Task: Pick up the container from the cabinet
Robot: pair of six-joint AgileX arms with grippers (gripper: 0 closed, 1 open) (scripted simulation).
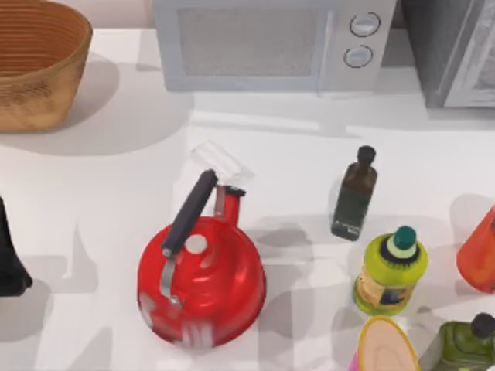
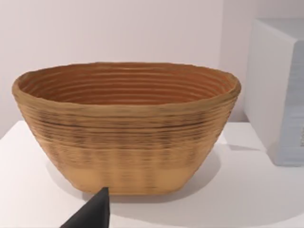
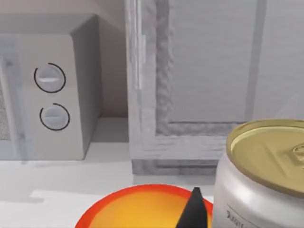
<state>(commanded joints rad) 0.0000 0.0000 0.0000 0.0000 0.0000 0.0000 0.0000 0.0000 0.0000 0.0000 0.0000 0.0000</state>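
At about one o'clock on the table, hard in the far right corner, stands the grey cabinet (image 1: 456, 54); its panelled door (image 3: 209, 71) looks flush with its frame in the right wrist view, and what it holds is hidden, so where the container sits within it cannot be told; just beside the cabinet, at twelve o'clock, is the white microwave (image 1: 271, 42) with two round dials one above the other; the right gripper (image 3: 194, 209) shows as a dark tip facing the cabinet door, above a round orange-rimmed top (image 3: 142, 209) and near a silver can (image 3: 261, 175), and whether it is released or clenched cannot be told; at three o'clock from the table's middle a dark glass bottle (image 1: 354, 193) stands upright, with a yellow-green bottle (image 1: 390, 270) at four o'clock, an orange vessel (image 1: 478, 251) at the right edge, a pink tube with a tan lid (image 1: 383, 348) at five o'clock and an olive bottle (image 1: 468, 344) in the near right corner; a red kettle (image 1: 201, 282) with a dark handle sits at seven o'clock; the woven basket (image 1: 39, 62) occupies ten o'clock; the left arm (image 1: 9, 255) is parked at nine o'clock, well apart from the cabinet, its left gripper (image 2: 92, 211) pointing at the basket, its state likewise impossible to tell.
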